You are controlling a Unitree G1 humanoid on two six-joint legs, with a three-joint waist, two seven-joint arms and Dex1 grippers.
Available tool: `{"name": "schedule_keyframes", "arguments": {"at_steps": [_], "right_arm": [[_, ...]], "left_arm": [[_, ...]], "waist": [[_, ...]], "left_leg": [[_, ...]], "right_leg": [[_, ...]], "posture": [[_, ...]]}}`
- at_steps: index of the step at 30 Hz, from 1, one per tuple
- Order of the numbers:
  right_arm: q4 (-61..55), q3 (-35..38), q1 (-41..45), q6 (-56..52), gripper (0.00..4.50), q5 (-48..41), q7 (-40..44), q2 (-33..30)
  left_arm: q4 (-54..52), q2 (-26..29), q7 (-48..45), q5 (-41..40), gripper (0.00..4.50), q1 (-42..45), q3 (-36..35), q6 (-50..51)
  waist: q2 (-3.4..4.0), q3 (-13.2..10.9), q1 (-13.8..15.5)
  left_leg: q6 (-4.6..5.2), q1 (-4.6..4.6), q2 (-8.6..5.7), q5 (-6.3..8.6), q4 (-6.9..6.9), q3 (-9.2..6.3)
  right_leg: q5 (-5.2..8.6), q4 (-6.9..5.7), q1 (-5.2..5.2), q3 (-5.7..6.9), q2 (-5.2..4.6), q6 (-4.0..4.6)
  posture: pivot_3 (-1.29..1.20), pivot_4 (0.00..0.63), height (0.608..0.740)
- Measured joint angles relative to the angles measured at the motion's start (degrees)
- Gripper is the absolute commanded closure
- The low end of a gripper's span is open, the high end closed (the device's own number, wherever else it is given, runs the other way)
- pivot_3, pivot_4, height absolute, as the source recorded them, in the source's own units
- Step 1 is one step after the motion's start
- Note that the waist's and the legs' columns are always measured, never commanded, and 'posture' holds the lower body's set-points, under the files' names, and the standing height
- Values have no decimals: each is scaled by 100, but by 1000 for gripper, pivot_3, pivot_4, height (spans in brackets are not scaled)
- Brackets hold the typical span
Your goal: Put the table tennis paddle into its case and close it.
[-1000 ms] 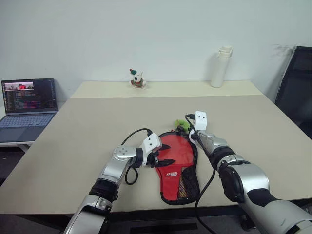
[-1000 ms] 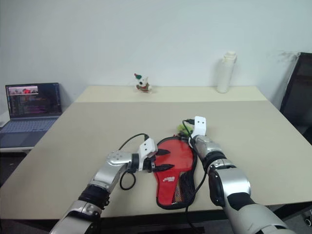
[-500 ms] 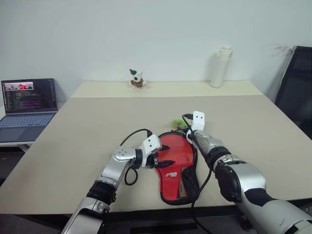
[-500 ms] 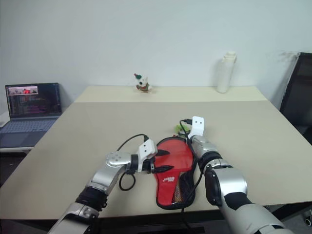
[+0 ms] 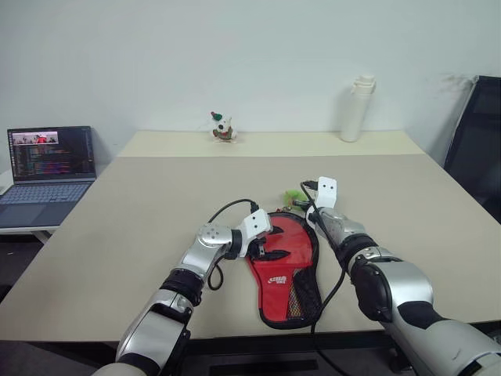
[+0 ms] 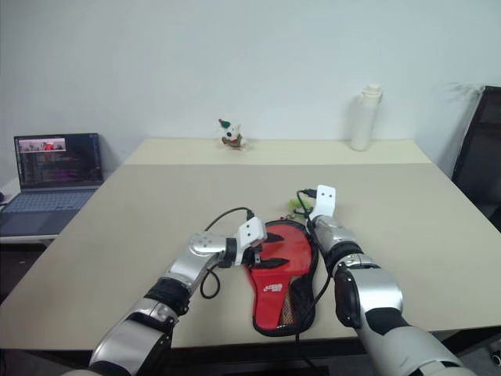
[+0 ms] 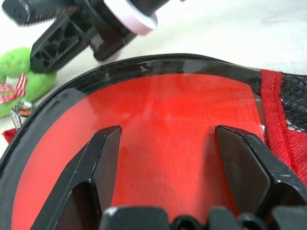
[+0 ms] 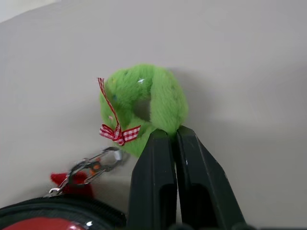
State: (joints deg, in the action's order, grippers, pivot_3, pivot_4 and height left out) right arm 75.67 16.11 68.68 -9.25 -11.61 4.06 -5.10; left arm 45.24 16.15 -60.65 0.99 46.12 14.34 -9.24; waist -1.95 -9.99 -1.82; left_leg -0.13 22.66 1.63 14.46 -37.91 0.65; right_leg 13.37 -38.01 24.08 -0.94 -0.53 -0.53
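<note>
Your left gripper (image 7: 165, 158) is hovering with fingers spread over the red, black-rimmed paddle-shaped soft case (image 5: 283, 262), lying near the beige table's (image 5: 141, 211) front edge. Your right gripper (image 8: 171, 143) is pinching the fluffy green ring charm (image 8: 141, 103) on the zip chain; pulling risks dragging the unpinned case or slipping off the plush.

One case (image 5: 286, 262), one laptop (image 5: 48, 174), one bottle (image 5: 354, 109).

An office or lab room is showing here: a wide beige table (image 5: 141, 204) is standing against a plain white wall (image 5: 235, 55), an open laptop (image 5: 47, 164) is running code, and a black office chair (image 5: 477, 149) is waiting nearby.
</note>
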Motion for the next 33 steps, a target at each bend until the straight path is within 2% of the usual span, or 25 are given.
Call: {"name": "schedule_keyframes", "arguments": {"at_steps": [8,11,17,22,28,33], "right_arm": [[-666,-170,-127,-229,4458,136,328,-403],[-1423,-253,-625,-569,4458,138,366,-535],[-4221,-495,-2128,-1967,4458,125,439,-845],[-7103,-584,-3576,-3517,4458,-94,510,-1314],[-9297,-210,-4729,-4899,4458,-448,484,-1548],[-10683,187,-5501,-5892,4458,-864,572,-1620]], "left_arm": [[372,-119,16,0,1104,111,-4,-234],[490,-194,32,0,1104,159,-4,-270],[696,-307,62,0,1104,229,-9,-369],[978,-473,109,20,1104,363,-7,-401],[1323,-650,155,149,1104,566,-7,-506],[1517,-802,165,231,1104,688,-7,-583]], "waist": [[16,22,36],[19,27,76],[53,47,139],[82,69,236],[91,79,297],[99,86,335]], "left_leg": [[0,-5,-7,0,-3,1],[0,-4,-12,0,-4,-2],[0,3,-20,0,-6,-13],[0,10,-29,0,-7,-16],[1,8,-38,0,-11,-18],[2,21,-44,1,-6,-36]], "right_leg": [[1,4,-12,5,-4,-3],[1,10,-19,12,-10,-4],[15,17,-18,10,-19,-38],[20,30,-26,28,-25,-47],[21,46,-40,40,-31,-56],[13,101,-60,63,-40,-71]], "posture": [[0,150,740],[0,150,740],[0,150,740],[0,150,740],[0,150,740],[0,150,740]]}}
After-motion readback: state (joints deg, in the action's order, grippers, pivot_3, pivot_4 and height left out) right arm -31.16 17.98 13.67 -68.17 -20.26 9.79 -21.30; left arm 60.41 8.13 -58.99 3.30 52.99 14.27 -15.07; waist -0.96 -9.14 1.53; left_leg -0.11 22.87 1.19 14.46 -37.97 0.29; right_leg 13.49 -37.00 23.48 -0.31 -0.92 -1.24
